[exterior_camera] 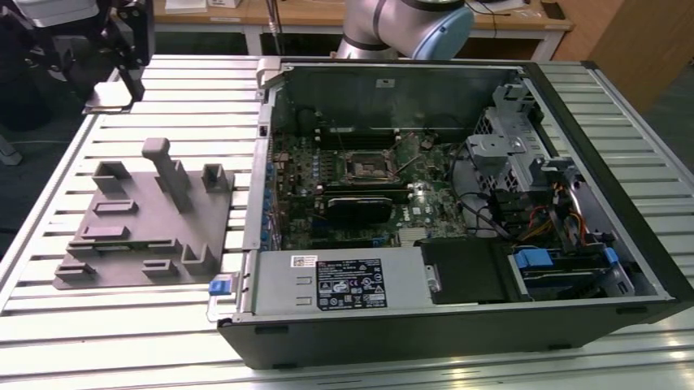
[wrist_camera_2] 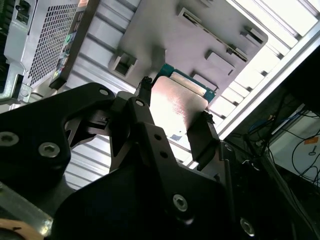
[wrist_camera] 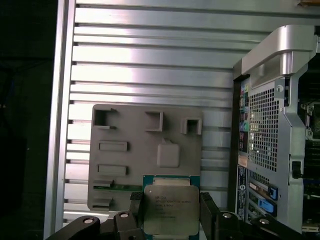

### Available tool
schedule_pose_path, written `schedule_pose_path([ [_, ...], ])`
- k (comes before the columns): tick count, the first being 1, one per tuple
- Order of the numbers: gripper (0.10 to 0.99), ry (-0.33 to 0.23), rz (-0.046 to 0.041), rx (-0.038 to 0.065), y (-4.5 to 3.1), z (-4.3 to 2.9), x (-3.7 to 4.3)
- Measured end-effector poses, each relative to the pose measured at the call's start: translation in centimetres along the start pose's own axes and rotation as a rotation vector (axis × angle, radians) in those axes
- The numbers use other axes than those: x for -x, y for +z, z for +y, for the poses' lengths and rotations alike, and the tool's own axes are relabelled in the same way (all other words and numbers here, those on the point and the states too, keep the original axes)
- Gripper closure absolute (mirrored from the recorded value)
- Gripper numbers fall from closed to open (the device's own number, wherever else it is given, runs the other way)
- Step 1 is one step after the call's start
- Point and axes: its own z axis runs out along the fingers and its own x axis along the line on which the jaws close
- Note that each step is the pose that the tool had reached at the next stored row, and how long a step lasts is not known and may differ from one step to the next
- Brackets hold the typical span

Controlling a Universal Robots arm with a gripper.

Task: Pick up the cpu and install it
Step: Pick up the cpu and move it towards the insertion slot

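The cpu is a small square chip with a silvery top and a teal-green rim. My gripper is shut on it, one black finger on each of two opposite edges. In the second wrist view the cpu sits between the same fingers, with the gripper held above the grey fixture. In the exterior view the dark gripper hangs over the table's far corner on the exterior view's left, beyond the grey fixture. The dark square socket lies on the motherboard inside the open computer case.
The open computer case lies on the slatted metal table, taking up the exterior view's right. A silver power supply box with a white label sits at its near side. The case's perforated back panel stands close beside the fixture.
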Motion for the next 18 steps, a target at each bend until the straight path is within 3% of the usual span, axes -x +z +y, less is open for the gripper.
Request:
schedule_pose_path([
  [18, 0.545, 0.0, 0.0006, 0.0, -0.01, -0.06, 1.8],
])
